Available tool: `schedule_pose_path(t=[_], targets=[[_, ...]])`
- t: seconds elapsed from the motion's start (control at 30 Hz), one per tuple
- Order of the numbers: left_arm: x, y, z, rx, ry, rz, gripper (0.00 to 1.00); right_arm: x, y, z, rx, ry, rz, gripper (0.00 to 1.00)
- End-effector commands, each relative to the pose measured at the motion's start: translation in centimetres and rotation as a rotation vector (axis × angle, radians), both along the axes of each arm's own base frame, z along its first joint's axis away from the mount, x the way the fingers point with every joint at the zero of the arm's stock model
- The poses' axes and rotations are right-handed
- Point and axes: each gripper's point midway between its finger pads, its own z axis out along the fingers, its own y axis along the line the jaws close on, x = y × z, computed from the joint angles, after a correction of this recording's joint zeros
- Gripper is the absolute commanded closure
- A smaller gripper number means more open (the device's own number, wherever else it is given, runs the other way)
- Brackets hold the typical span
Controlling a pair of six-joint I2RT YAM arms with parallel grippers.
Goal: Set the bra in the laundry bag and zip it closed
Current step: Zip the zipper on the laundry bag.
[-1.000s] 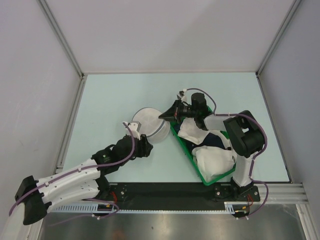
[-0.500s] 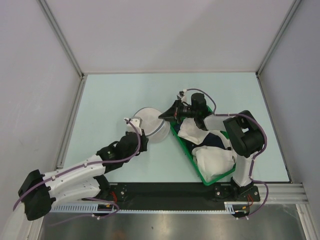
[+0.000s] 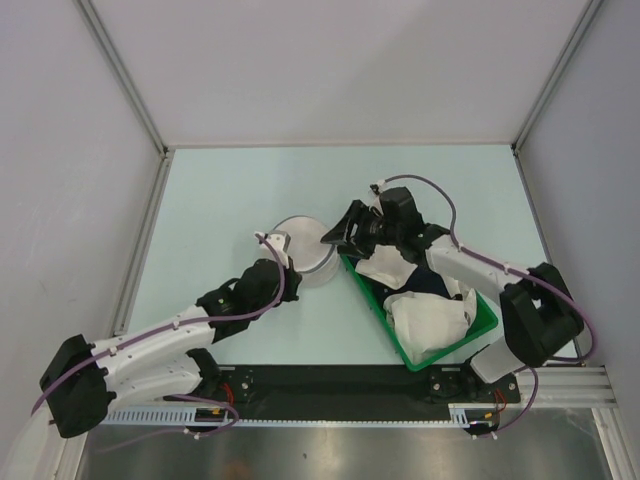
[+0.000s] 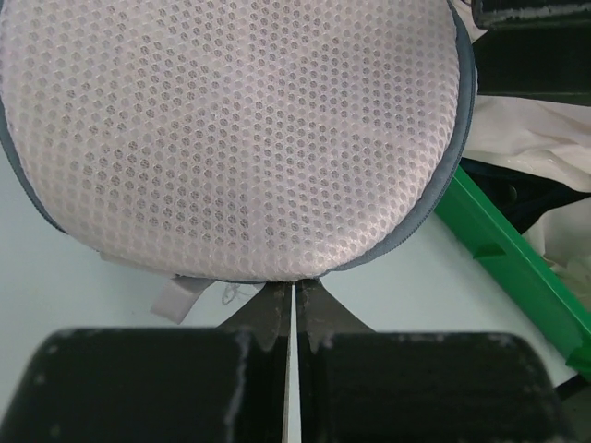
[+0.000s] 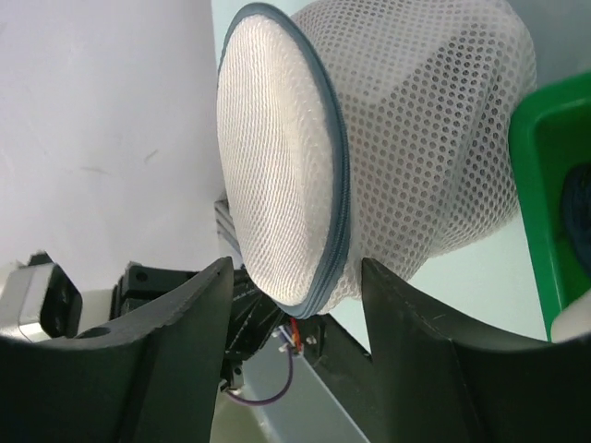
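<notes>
The laundry bag (image 3: 300, 250) is a round white mesh clamshell with a grey zipper rim (image 5: 334, 185), lying left of the basket. My left gripper (image 3: 277, 262) is shut, its tips (image 4: 295, 293) touching the bag's near rim (image 4: 369, 263). Whether any mesh is pinched there does not show. My right gripper (image 3: 335, 238) is open at the bag's right side, and its fingers (image 5: 185, 314) straddle the zipper rim without closing on it. The bra is not visible in any view.
A green plastic basket (image 3: 362, 290) holding white and navy garments (image 3: 425, 315) stands right of the bag, its corner close to it (image 4: 517, 268). A small white tab (image 4: 175, 297) sticks out under the bag's near edge. Grey walls enclose the table.
My left gripper closed and slid forward to the bag's near rim. My right gripper opened from shut at the bag's right edge, and that arm's elbow swung down to the right.
</notes>
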Motion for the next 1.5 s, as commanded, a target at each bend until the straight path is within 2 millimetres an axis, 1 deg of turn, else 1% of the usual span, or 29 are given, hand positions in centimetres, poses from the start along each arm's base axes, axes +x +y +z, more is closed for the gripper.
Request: schedule_pose_path(t=[0.0,0.03,0.13,0.2,0.27,0.37,0.47,0.5,0.57,0.6,0.63,0.67,0.7,0.73,0.8,0.87,0.9,0.97,1.07,1.1,1.17,1.2,1.23,1.3,1.33,1.37,1.4,1.43,1.47], targets=[[0.2,-1.7,2.9,-0.089,-0.045,-0.058,1.00,-2.1,-1.8,-1.9,-0.146,0.009,-0.062,0.37],[0.1,-1.7,2.9,-0.090,-0.040,-0.061,1.00,-2.3,-0.9,-0.9,-0.094,0.002,-0.064,0.37],[-0.2,-1.6,2.9,-0.098,-0.036,-0.064,1.00,-3.6,1.0,-0.5,-0.056,0.006,-0.052,0.37],[-0.2,-1.4,2.8,-0.092,-0.033,-0.058,1.00,-4.2,1.3,-0.9,-0.061,0.028,-0.071,0.38],[-0.3,-1.4,2.8,-0.090,-0.025,-0.063,1.00,-4.1,0.7,-0.9,-0.067,0.016,-0.124,0.40],[-0.7,-1.8,3.2,-0.106,-0.025,-0.093,1.00,-4.0,1.1,-1.0,-0.041,-0.013,-0.127,0.45],[-0.9,-1.5,2.8,-0.097,-0.006,-0.082,1.00,-2.3,0.8,-1.0,-0.062,-0.069,-0.162,0.69],[-0.8,-1.0,2.8,-0.088,-0.007,-0.061,1.00,-1.7,0.6,-1.8,-0.089,-0.079,-0.153,0.86],[-0.9,0.1,2.1,-0.066,0.013,-0.018,1.00,-0.1,0.4,-0.7,-0.039,-0.120,-0.118,0.97],[-0.7,1.0,1.8,-0.056,0.020,0.018,1.00,0.6,0.2,-1.5,-0.052,-0.149,-0.091,1.00],[-0.6,2.4,1.0,-0.030,0.044,0.073,1.00,1.9,0.2,0.0,-0.018,-0.199,-0.052,1.00],[-0.4,3.3,0.5,-0.018,0.061,0.113,1.00,2.6,0.2,-0.3,-0.032,-0.212,-0.012,1.00],[0.3,4.7,0.3,-0.012,0.070,0.173,1.00,2.0,0.9,-0.1,-0.025,-0.254,0.119,1.00],[0.3,6.0,-0.3,0.005,0.088,0.228,1.00,3.6,0.9,-0.4,-0.018,-0.258,0.146,1.00],[1.0,8.1,-0.6,0.011,0.101,0.323,1.00,4.0,1.4,-1.0,0.000,-0.287,0.236,1.00],[1.4,9.6,-0.7,0.028,0.092,0.381,1.00,5.2,1.6,0.1,0.022,-0.314,0.258,1.00],[1.5,9.9,-0.7,0.033,0.092,0.391,1.00,4.8,1.9,0.2,0.044,-0.304,0.303,1.00],[1.9,10.2,-0.9,0.044,0.099,0.397,1.00,5.5,2.4,-0.2,0.038,-0.309,0.312,1.00],[2.3,9.4,-0.9,0.057,0.099,0.352,1.00,6.1,3.0,-0.3,0.037,-0.312,0.343,1.00],[2.4,9.3,-0.7,0.060,0.106,0.352,1.00,6.2,2.8,-0.8,0.012,-0.289,0.338,0.99],[2.4,8.9,-0.5,0.057,0.133,0.338,0.95,7.0,1.6,-1.6,-0.113,-0.273,0.279,0.72],[2.5,8.8,0.4,0.050,0.136,0.339,0.86,7.3,1.0,-1.6,-0.163,-0.272,0.249,0.60],[2.4,8.4,1.0,0.033,0.138,0.321,0.63,7.6,0.1,-1.0,-0.219,-0.294,0.221,0.43],[2.3,8.3,3.0,-0.003,0.111,0.316,0.47,7.8,-2.1,-1.1,-0.380,-0.269,0.141,0.32],[2.2,8.1,3.9,-0.024,0.097,0.310,0.41,7.5,-4.2,-1.5,-0.503,-0.250,0.100,0.23],[1.9,8.1,5.2,-0.046,0.084,0.304,0.32,7.5,-4.5,-0.5,-0.549,-0.266,0.081,0.20],[1.8,8.0,5.9,-0.059,0.076,0.294,0.04,7.1,-5.3,-0.4,-0.603,-0.263,0.067,0.01],[1.7,7.9,6.4,-0.070,0.071,0.283,0.00,6.7,-7.0,0.7,-0.683,-0.283,0.019,0.00],[1.3,7.2,7.4,-0.099,0.062,0.241,0.01,6.0,-7.0,1.3,-0.709,-0.303,0.019,0.00]])
